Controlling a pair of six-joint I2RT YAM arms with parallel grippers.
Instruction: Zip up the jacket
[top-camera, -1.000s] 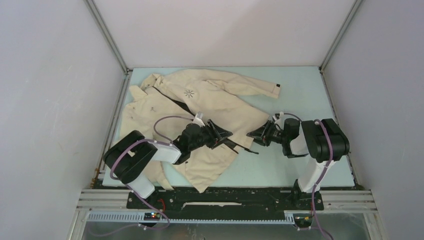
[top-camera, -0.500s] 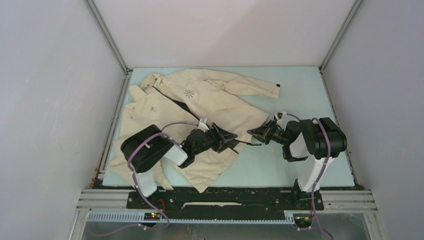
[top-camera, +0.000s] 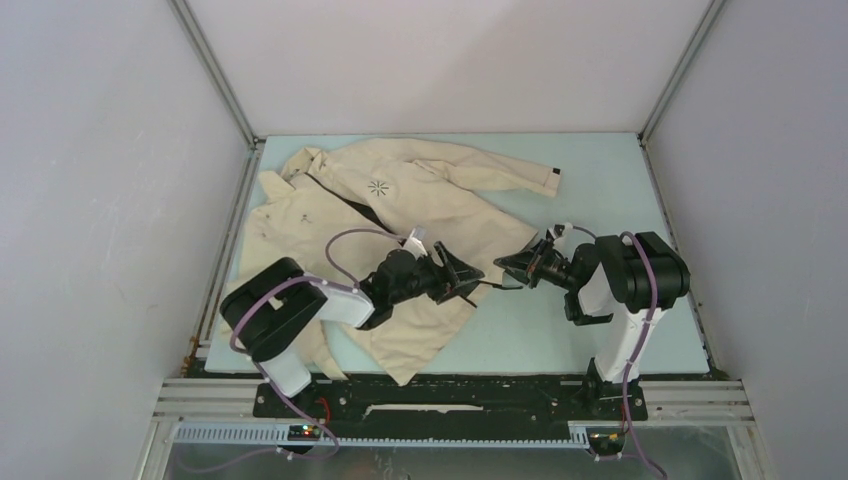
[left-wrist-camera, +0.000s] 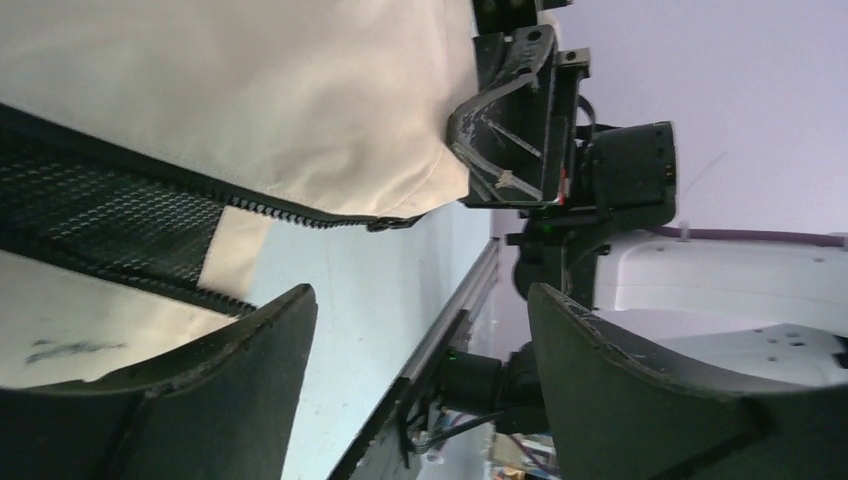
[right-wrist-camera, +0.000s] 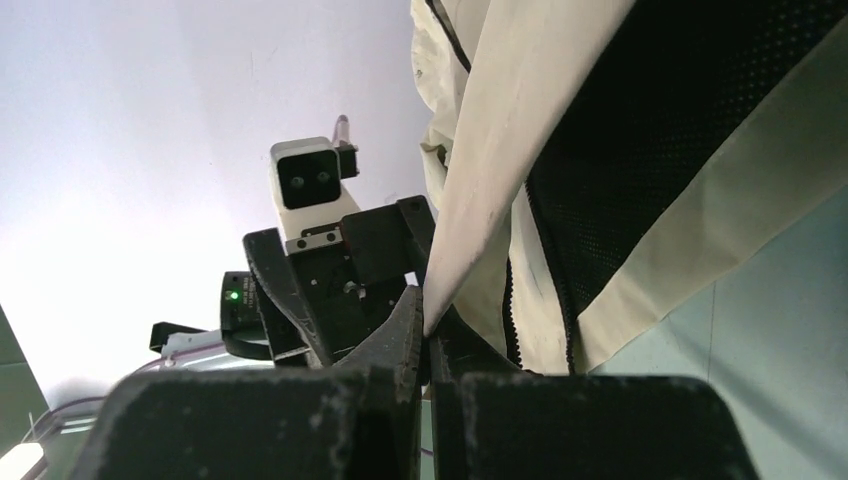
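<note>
The beige jacket (top-camera: 420, 205) lies spread on the table, collar at the far left, its dark zipper (top-camera: 345, 205) open along the front. My right gripper (top-camera: 503, 268) is shut on the bottom corner of the jacket's front panel (right-wrist-camera: 470, 230) and holds that edge lifted and taut. My left gripper (top-camera: 478, 277) is open and empty, facing the right gripper just left of it, over the lower hem. In the left wrist view the zipper teeth (left-wrist-camera: 290, 213) and black mesh lining (left-wrist-camera: 90, 220) lie beyond my open left gripper (left-wrist-camera: 420, 335), with the right gripper (left-wrist-camera: 510, 130) clamping the hem corner.
A sleeve with a black cuff tab (top-camera: 553, 178) reaches toward the far right. The light blue table surface (top-camera: 600, 180) shows right of the jacket. White enclosure walls and metal frame rails (top-camera: 215, 260) border the table on all sides.
My left gripper has pushed right along the hem toward the right gripper, and its arm has folded differently. The right gripper has closed on the jacket corner and risen slightly.
</note>
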